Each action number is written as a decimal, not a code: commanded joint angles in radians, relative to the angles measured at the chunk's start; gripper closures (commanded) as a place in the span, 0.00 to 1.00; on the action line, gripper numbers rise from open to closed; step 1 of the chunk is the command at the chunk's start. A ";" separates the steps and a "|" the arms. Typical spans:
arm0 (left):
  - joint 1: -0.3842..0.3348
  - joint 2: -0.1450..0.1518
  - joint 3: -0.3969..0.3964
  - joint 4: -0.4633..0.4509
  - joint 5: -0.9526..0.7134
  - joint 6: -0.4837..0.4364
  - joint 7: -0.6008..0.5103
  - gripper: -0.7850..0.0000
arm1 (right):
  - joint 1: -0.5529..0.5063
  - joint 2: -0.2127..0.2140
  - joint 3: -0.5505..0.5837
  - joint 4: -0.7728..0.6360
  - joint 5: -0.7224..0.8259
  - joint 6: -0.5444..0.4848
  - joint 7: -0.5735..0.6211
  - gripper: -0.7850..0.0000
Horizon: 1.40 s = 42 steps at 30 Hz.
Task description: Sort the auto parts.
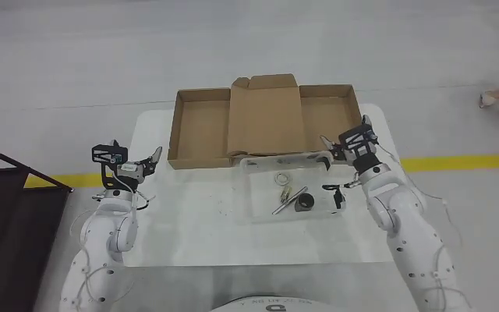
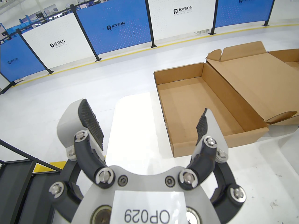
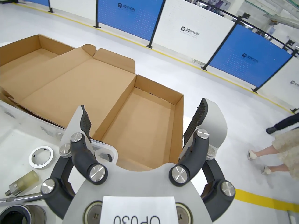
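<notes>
**Top view:** a white bench carries an open brown cardboard box along its far edge, with a shallow compartment at each end and a flat flap between them. The auto parts lie just in front of the box. The rim of a clear plastic bin, which holds the parts, runs along the box's front wall. Nearer the robot, close together, are a bright metal ring, a slim metal rod, a dark cylindrical sleeve and a small black part. The left gripper hangs over the bench near the box's left front corner. The right gripper is at the box's right front corner. **Left wrist view:** the left jaws stand wide apart and grasp nothing, above the bench and beside the left compartment. **Right wrist view:** the right jaws are likewise spread wide and grasp nothing, over the front wall of the right compartment. The ring lies flat, thin-walled and shiny. Near it rest a short translucent yellowish cylinder with a metal pin, the rod, and the sleeve, whose open bore shows.
</notes>
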 commanded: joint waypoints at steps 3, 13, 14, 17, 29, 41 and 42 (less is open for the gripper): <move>0.000 0.000 0.000 0.000 0.000 0.000 0.000 0.00 | 0.024 0.008 0.035 -0.012 0.007 -0.100 0.007 0.00; 0.000 0.000 0.000 0.000 0.000 0.000 0.000 0.00 | 0.025 0.018 0.006 -0.003 -0.018 -0.296 0.034 0.00; 0.000 0.000 0.000 0.000 0.000 0.000 0.000 0.00 | 0.033 0.021 0.007 0.000 -0.016 -0.346 0.047 0.00; 0.000 0.000 0.000 0.000 0.000 0.000 0.000 0.00 | 0.048 0.031 -0.001 0.000 -0.029 -0.488 0.098 0.00; 0.000 0.000 0.000 0.000 0.000 0.000 0.000 0.00 | 0.034 0.052 -0.027 0.009 -0.022 -0.713 0.151 0.53; 0.000 0.000 0.000 0.000 0.000 0.000 0.000 0.00 | 0.042 0.079 -0.036 0.056 0.009 -0.817 0.165 0.53; 0.000 0.000 0.000 0.000 0.000 0.000 0.000 0.00 | 0.041 0.084 -0.034 0.061 0.016 -0.817 0.171 0.53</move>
